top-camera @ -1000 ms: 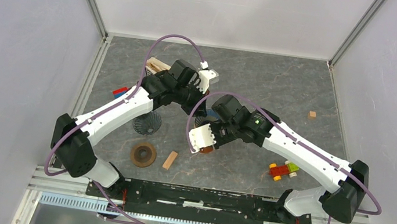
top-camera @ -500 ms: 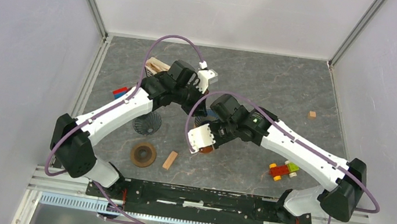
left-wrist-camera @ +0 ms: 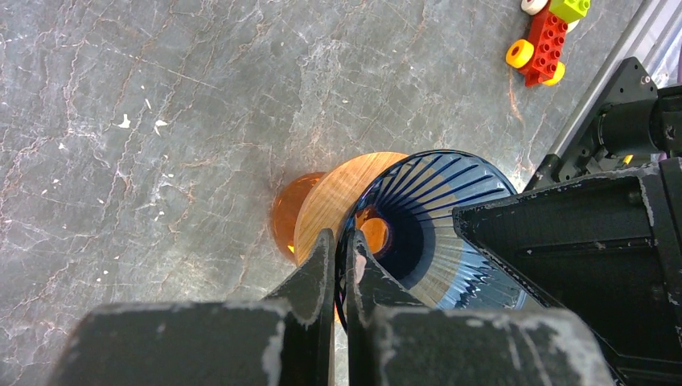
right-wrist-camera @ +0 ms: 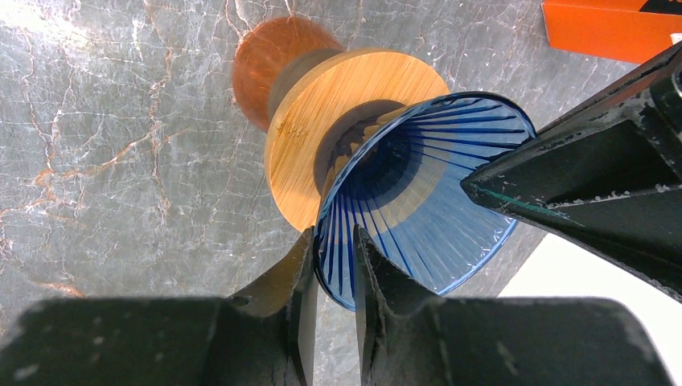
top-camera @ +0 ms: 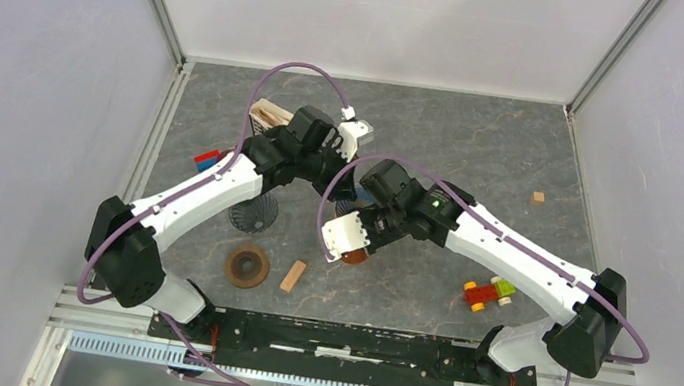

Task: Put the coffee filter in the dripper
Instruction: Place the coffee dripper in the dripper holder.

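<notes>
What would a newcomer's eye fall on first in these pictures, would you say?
The blue dripper at mid-table draws the eye first, seated on a wooden ring over an amber vessel. Both arms meet over it: the left fingers and the right fingers each pinch its rim. Off to the right lies a bright toy car.
</notes>
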`<state>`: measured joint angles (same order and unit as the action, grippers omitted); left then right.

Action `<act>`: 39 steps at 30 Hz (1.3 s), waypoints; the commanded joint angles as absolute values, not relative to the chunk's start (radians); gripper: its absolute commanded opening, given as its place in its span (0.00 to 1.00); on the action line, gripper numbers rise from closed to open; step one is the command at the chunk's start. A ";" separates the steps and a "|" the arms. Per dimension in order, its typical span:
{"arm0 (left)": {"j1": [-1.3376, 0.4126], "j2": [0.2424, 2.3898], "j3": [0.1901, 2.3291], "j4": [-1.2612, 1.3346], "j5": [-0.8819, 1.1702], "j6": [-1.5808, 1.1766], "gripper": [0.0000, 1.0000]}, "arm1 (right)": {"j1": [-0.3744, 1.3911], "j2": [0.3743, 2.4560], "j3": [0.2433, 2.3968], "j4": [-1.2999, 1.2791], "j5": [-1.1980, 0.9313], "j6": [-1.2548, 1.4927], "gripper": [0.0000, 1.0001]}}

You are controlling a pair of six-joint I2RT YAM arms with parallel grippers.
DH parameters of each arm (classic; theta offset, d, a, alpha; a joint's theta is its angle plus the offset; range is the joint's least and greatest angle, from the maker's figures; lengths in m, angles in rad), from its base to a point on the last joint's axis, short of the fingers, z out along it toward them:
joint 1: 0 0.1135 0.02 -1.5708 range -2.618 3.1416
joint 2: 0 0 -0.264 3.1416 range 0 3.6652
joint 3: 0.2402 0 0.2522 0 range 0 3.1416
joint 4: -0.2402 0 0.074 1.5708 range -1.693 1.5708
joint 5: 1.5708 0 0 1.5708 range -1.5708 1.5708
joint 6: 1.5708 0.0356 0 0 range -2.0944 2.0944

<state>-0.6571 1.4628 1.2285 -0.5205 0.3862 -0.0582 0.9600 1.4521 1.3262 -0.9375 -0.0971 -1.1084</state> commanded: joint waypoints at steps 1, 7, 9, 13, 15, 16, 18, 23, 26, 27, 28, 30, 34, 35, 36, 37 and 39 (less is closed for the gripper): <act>-0.678 1.497 1.168 -0.633 0.350 -0.002 0.02 | 0.953 1.518 1.294 -0.879 -0.124 -1.086 0.00; -0.677 1.462 1.182 -0.614 0.319 -0.002 0.05 | 0.954 1.492 1.324 -0.880 -0.083 -1.054 0.11; -0.677 1.456 1.197 -0.617 0.313 -0.002 0.08 | 0.954 1.487 1.333 -0.879 -0.070 -1.044 0.19; -0.677 1.451 1.223 -0.628 0.297 -0.002 0.18 | 0.954 1.482 1.346 -0.878 -0.062 -1.027 0.30; -0.677 1.452 1.235 -0.639 0.301 -0.001 0.19 | 0.955 1.480 1.357 -0.880 -0.061 -1.024 0.35; -0.676 1.453 1.237 -0.642 0.301 -0.002 0.21 | 0.955 1.479 1.362 -0.883 -0.063 -1.022 0.38; -0.676 1.450 1.239 -0.644 0.296 -0.002 0.25 | 0.957 1.477 1.370 -0.887 -0.059 -1.018 0.42; -0.676 1.438 1.252 -0.643 0.276 -0.002 0.36 | 0.961 1.478 1.408 -0.903 -0.058 -1.008 0.48; -0.677 1.434 1.269 -0.643 0.273 -0.002 0.41 | 0.964 1.481 1.440 -0.921 -0.058 -1.004 0.52; -0.676 1.433 1.275 -0.644 0.270 -0.002 0.43 | 0.965 1.482 1.450 -0.927 -0.058 -1.003 0.53; -0.677 1.430 1.280 -0.644 0.270 -0.002 0.43 | 0.965 1.482 1.457 -0.932 -0.057 -1.003 0.54; -0.676 1.428 1.288 -0.644 0.273 -0.002 0.43 | 0.966 1.483 1.469 -0.947 -0.057 -1.002 0.54; -0.676 1.420 1.294 -0.644 0.278 -0.001 0.44 | 0.969 1.474 1.467 -0.961 -0.058 -0.997 0.56; -0.676 1.419 1.295 -0.644 0.278 -0.002 0.44 | 0.969 1.469 1.464 -0.965 -0.063 -0.997 0.57; -0.676 1.415 1.297 -0.644 0.281 -0.001 0.45 | 0.971 1.464 1.460 -0.968 -0.069 -0.996 0.57; -0.676 1.414 1.299 -0.644 0.286 -0.001 0.45 | 0.969 1.459 1.455 -0.972 -0.078 -0.997 0.57; -0.676 1.409 1.299 -0.644 0.295 -0.002 0.46 | 0.972 1.446 1.442 -0.977 -0.085 -0.992 0.58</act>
<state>-0.6746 1.4460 1.2537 -0.6518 0.2882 -0.0380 0.9642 1.4792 1.4303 -0.9604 -0.0677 -1.0080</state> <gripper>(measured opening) 0.449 0.572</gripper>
